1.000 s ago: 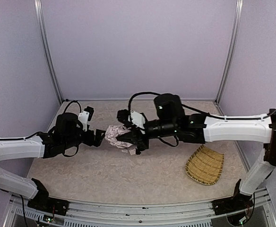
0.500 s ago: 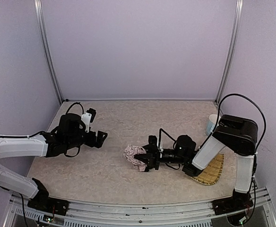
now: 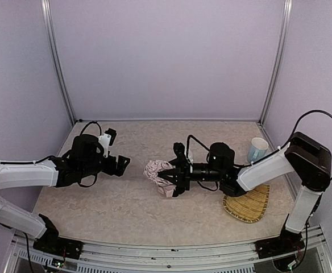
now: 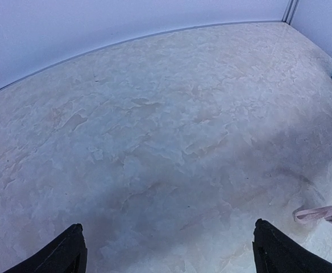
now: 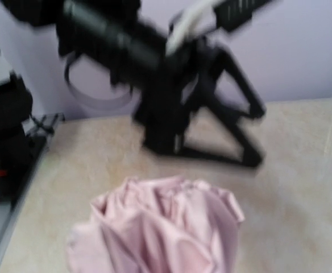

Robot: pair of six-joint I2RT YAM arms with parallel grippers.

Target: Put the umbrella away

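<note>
Top external view: the umbrella (image 3: 158, 174) sat folded into a crumpled pale pink bundle at centre frame. I could not tell whether it was resting on the table (image 3: 115, 210) or held just above it. The right gripper (image 3: 173, 177) reached in level from the right. Its jaws were narrowed onto the right-hand end of the bundle, with fabric bunched between them. The left gripper (image 3: 122, 164) hovered left of the bundle and apart from it, jaws spread wide and holding nothing. Left wrist view agreed: both fingertips were far apart over bare tabletop, and a pink strap (image 4: 319, 213) and a blue cup showed at the right edge. A woven tray (image 3: 247, 203) lay at lower right, with a pale blue cup (image 3: 257, 149) above it near the right wall.

Right wrist view was blurred. Pink folds filled the lower centre, with the left arm (image 5: 166, 85) beyond them.

Handling, my judgement:
- **Feel:** light, soft, slack cloth over thin ribs. A pinch on cloth alone would likely slide or pull loose.
- **Hidden parts:** neither shaft nor handle showed in any view. They were presumably buried in the folds or the grip.
- **Where to hold:** across the whole bundle, so that ribs and shaft are clamped inside, not on a loose flap.
- **Risks:** the ribs would probably bend if squeezed hard or levered, and the loose strap could snag.
</note>
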